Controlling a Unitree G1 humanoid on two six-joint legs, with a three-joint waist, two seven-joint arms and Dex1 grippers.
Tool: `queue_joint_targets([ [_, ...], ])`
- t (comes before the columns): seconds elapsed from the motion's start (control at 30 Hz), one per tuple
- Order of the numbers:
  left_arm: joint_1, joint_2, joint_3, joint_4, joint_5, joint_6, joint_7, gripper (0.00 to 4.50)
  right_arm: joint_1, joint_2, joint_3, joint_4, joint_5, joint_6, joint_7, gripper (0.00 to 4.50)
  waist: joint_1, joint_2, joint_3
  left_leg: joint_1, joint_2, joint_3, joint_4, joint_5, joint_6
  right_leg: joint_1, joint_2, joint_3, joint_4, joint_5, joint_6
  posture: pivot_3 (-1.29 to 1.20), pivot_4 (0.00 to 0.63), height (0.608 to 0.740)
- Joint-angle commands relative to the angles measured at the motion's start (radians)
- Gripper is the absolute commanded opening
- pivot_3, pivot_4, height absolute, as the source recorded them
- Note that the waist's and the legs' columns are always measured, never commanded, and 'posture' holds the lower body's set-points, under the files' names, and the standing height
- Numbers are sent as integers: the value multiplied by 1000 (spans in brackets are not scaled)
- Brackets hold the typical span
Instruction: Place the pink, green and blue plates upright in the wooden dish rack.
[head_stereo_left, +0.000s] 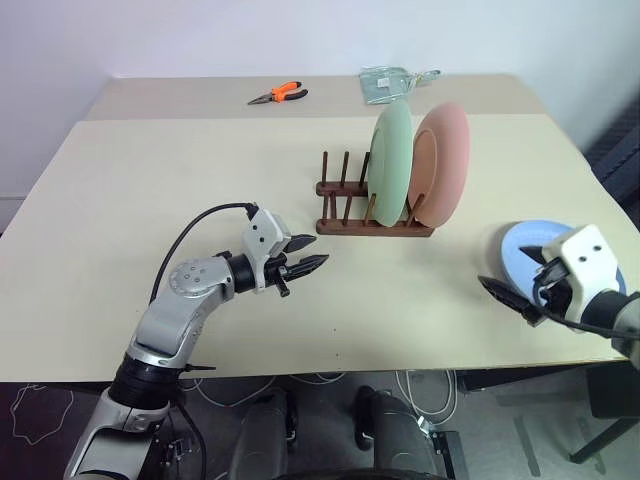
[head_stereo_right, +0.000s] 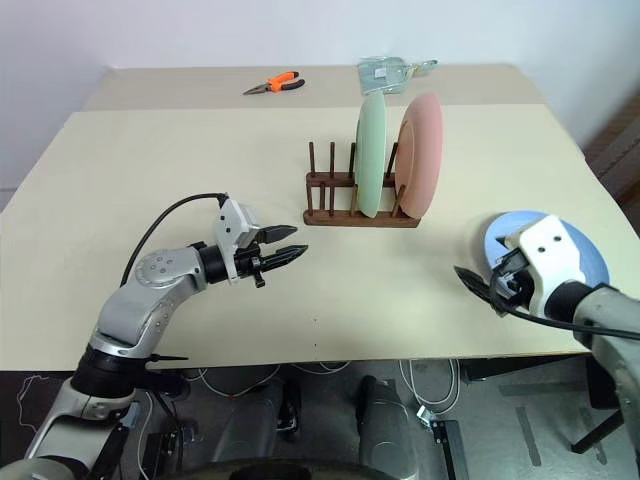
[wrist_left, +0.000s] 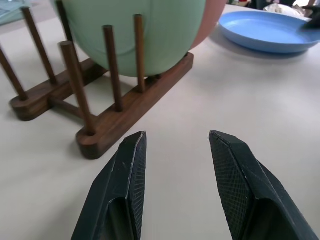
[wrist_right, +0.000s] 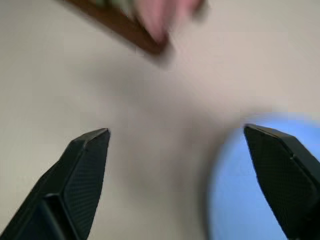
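Observation:
The pink plate (head_stereo_left: 443, 165) and the green plate (head_stereo_left: 390, 165) stand upright side by side in the right half of the wooden dish rack (head_stereo_left: 345, 215). The rack's left pegs (wrist_left: 112, 65) hold nothing. The blue plate (head_stereo_left: 520, 248) lies flat on the table near its right front corner. My right gripper (head_stereo_left: 510, 272) hovers at the blue plate's near left rim, wide open and holding nothing; the plate (wrist_right: 240, 190) lies under its right finger. My left gripper (head_stereo_left: 315, 252) is open and holds nothing, pointing at the rack from the front left, a short gap away.
Orange-handled pliers (head_stereo_left: 278, 95) and a clear plastic bag (head_stereo_left: 390, 82) lie on the far table behind the rack. The cream table (head_stereo_left: 150, 200) stretches wide to the rack's left. Its front edge runs just below both grippers.

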Motion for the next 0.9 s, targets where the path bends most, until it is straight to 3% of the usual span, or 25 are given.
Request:
queue_joint_targets([
  [0.03, -16, -7, -10, -21, 2, -29, -18, 2023, -7, 19, 45, 59, -107, -36, -69, 4114, 0, 0, 0, 0, 0, 0, 0, 0, 0, 0, 0, 0, 0, 0, 0, 0, 150, 740],
  [0.13, -14, -10, -13, -26, 5, -27, -20, 2023, -19, 37, 67, 91, -138, -24, -87, 3090, 0, 0, 0, 0, 0, 0, 0, 0, 0, -1, 0, 0, 0, 0, 0, 0, 150, 740],
  [0.33, -4, -12, -15, -37, 12, -26, -20, 2023, -55, 53, 76, 101, -171, -17, -93, 57, 4, 0, 0, -1, -1, 0, 0, 0, 0, -2, 0, 0, 1, 0, 0, 0, 150, 740],
  [0.53, 2, -7, -11, -33, 22, -30, -16, 2023, -112, 14, 44, 78, -225, -75, -87, 23, 3, 0, 0, 0, -1, 0, 0, 0, 0, -2, 0, 0, 2, 0, 0, 0, 150, 740],
  [0.67, 1, 0, -1, -18, 28, -39, -17, 2023, -300, 46, -52, 56, -175, -154, -122, 23, -3, 1, 0, 0, -2, 1, 1, 0, 0, -3, 0, 0, 2, 0, 0, 0, 150, 740],
  [0.8, -4, 7, 10, 4, 36, -49, -17, 2023, -583, 124, -94, -9, -37, -182, -159, 23, -3, 1, 1, 1, -2, 0, 1, 0, 0, -4, 2, 0, 2, 2, -1, 0, 150, 740],
  [0.9, 3, -5, 49, 25, 29, -49, 15, 2023, -824, 205, -76, -102, 248, -55, -157, 23, -5, 2, 1, 1, -1, -1, 1, 1, 2, -6, 3, 1, 5, 3, -3, 0, 150, 740],
])
